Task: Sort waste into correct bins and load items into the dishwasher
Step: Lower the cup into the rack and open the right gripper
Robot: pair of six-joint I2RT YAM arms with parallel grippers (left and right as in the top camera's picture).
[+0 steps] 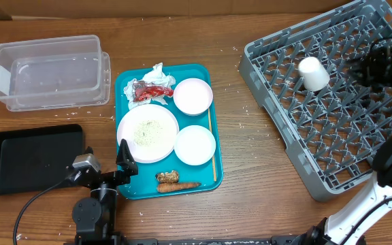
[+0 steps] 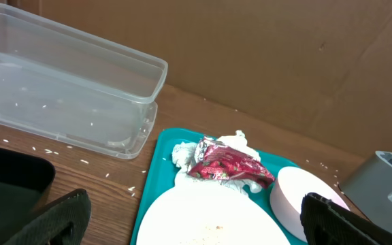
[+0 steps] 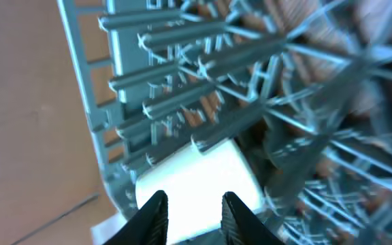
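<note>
A teal tray holds a white plate with crumbs, two white bowls, a red wrapper on crumpled tissue, a chopstick and food scraps. My left gripper is open and empty at the tray's near left corner; the left wrist view shows its fingers either side of the plate, with the wrapper beyond. A white cup stands upside down in the grey dish rack. My right gripper is partly open over the rack, its fingers to the right of the cup without touching it.
A clear plastic bin stands at the back left and a black tray at the front left. Rice grains are scattered on the wooden table. A cardboard wall runs along the back.
</note>
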